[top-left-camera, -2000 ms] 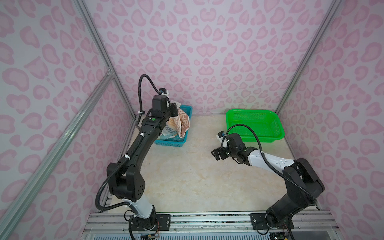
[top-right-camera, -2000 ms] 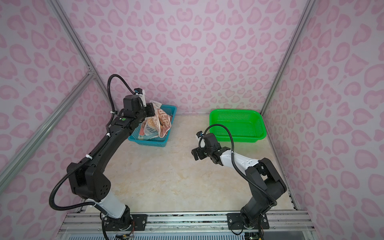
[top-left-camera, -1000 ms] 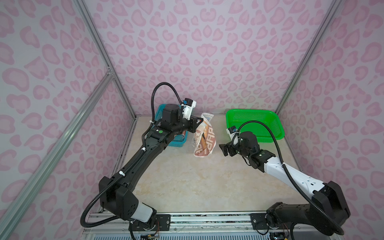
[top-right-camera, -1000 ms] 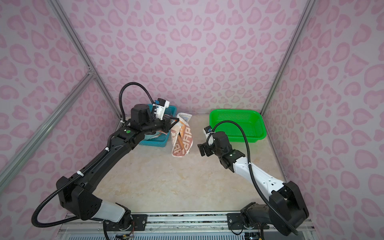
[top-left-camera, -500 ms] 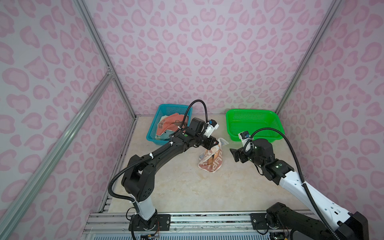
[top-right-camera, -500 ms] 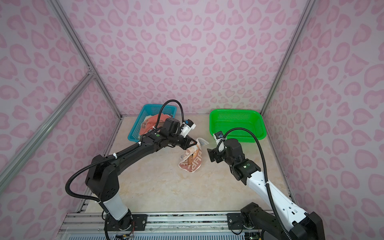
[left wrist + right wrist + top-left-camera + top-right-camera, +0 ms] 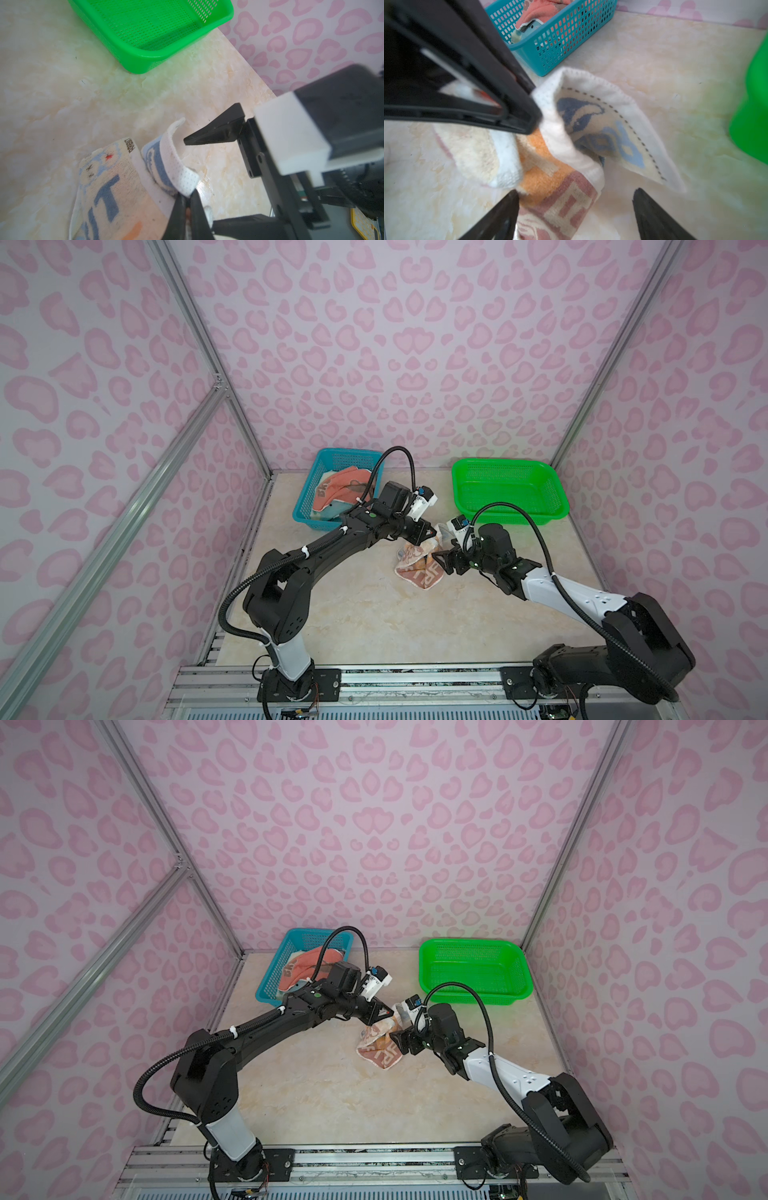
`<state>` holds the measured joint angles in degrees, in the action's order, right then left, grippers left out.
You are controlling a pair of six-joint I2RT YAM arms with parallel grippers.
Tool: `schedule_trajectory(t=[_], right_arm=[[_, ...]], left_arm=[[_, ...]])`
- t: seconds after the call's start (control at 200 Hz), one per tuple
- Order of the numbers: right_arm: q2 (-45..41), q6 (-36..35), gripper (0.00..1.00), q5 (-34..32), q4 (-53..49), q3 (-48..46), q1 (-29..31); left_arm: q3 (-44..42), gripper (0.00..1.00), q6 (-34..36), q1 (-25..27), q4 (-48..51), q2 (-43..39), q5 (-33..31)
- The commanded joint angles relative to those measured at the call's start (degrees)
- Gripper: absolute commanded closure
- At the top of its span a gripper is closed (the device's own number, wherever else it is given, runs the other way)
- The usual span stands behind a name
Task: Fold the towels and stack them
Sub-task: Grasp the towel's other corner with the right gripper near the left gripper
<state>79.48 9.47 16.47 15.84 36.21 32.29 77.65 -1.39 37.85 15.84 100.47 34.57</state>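
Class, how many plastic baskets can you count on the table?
2: the blue basket at the back left and the green basket at the back right; no others appear hidden.

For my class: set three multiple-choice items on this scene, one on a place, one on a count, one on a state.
1. Where does the striped towel lie? A on the table; B inside a basket; C over an arm.
2. How many baskets stand on the table? A one; B two; C three.
3. The left gripper is: A wide open; B shut on the striped towel; C shut on nothing.
Key: 1 A, its lower part rests there; 2 B, a blue basket and a green basket; 3 B, jaws pinch its white edge.
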Motion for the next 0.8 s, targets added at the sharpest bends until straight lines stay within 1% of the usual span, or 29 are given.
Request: schedule_trajectory(t=[0.0, 0.045, 0.08, 0.085, 0.095, 0.11, 0.115, 0.125, 0.155, 0.165, 0.17, 0.18, 0.22, 0.25, 0.265, 0.37, 0.51, 0.615, 0.755, 0.78, 0.785, 0.79, 0.795], right_arm=[[3.68, 6.05, 0.23, -0.74, 12.14, -1.14, 0.53], [5.13, 7.42, 0.32, -0.93, 13.89, -1.19, 0.73], [6.42, 8.43, 0.45, -1.15, 15.30, -1.15, 0.91], [6.42, 8.43, 0.45, -1.15, 15.30, -1.15, 0.91], [6.75, 8.85, 0.51, -1.44, 15.59, -1.09, 0.93], [7.16, 9.21, 0.56, -1.65, 15.75, -1.06, 0.93], [7.16, 9.21, 0.56, -1.65, 15.75, -1.06, 0.93], [7.37, 9.58, 0.60, -1.82, 15.91, -1.03, 0.93], [7.62, 10.04, 0.69, -2.14, 16.05, -1.12, 0.89], [7.66, 10.08, 0.70, -2.23, 16.01, -1.13, 0.86], [7.69, 10.14, 0.73, -2.41, 15.99, -1.13, 0.89], [7.70, 10.22, 0.74, -2.49, 15.99, -1.18, 0.91], [7.40, 10.90, 0.86, -4.09, 15.22, -1.39, 0.92], [6.99, 11.41, 0.97, -5.72, 14.34, -1.72, 0.93], [6.66, 11.64, 1.00, -6.59, 13.69, -1.88, 0.93], [4.22, 12.65, 1.00, -12.16, 9.86, -3.23, 0.90], [0.02, 15.56, 1.00, -22.21, 3.12, -5.49, 0.94], [-2.40, 19.30, 1.00, -30.03, -5.96, -5.33, 0.91], [-3.62, 21.48, 1.00, -32.11, -13.73, -4.65, 1.01], [-3.98, 21.71, 0.93, -32.11, -14.40, -4.86, 1.21], [-4.16, 21.72, 0.89, -32.16, -14.66, -4.92, 1.26], [-4.16, 21.72, 0.89, -32.16, -14.66, -4.92, 1.26], [-4.34, 21.70, 0.84, -32.23, -14.86, -4.92, 1.41]], left_arm=[[-0.90, 0.97, -0.32, 0.03, -2.84, -1.43, -1.14], [-1.31, 0.97, -0.41, -0.11, -3.17, -1.74, -1.53], [-1.44, 0.97, -0.46, -0.06, -3.17, -1.94, -2.01], [-1.53, 0.97, -0.46, -0.05, -3.18, -2.03, -2.07], [-1.58, 0.97, -0.46, -0.07, -3.18, -2.14, -2.36], [-1.66, 0.97, -0.58, -0.08, -3.10, -2.26, -2.78], [-1.73, 0.97, -0.61, -0.06, -3.14, -2.28, -2.94], [-1.91, 0.97, -0.63, -0.06, -3.24, -2.42, -3.24], [-2.27, 0.97, -0.72, -0.14, -3.33, -2.74, -3.99], [-2.38, 0.97, -0.79, -0.16, -3.44, -2.91, -4.29], [-2.48, 0.97, -0.80, -0.15, -3.53, -2.91, -4.40], [-2.67, 0.97, -0.92, -0.14, -3.60, -3.04, -4.68], [-3.68, 0.96, -1.43, -0.31, -4.36, -3.61, -5.94], [-4.60, 0.96, -1.80, -0.56, -5.06, -4.00, -6.75], [-4.94, 0.96, -2.02, -0.58, -5.36, -4.24, -7.03], [-7.74, 0.95, -4.19, -1.39, -7.82, -5.25, -9.50], [-11.15, 0.97, -7.06, -2.25, -11.45, -5.79, -11.58], [-12.77, 0.98, -8.26, -2.44, -13.10, -5.77, -11.73], [-13.29, 0.98, -8.41, -2.52, -12.98, -5.63, -12.09], [-13.46, 0.98, -8.46, -2.52, -13.02, -5.71, -12.43], [-13.52, 0.98, -8.50, -2.56, -13.02, -5.71, -12.51], [-13.55, 0.98, -8.52, -2.54, -13.02, -5.72, -12.60], [-13.56, 0.98, -8.53, -2.57, -13.02, -5.72, -12.64]])
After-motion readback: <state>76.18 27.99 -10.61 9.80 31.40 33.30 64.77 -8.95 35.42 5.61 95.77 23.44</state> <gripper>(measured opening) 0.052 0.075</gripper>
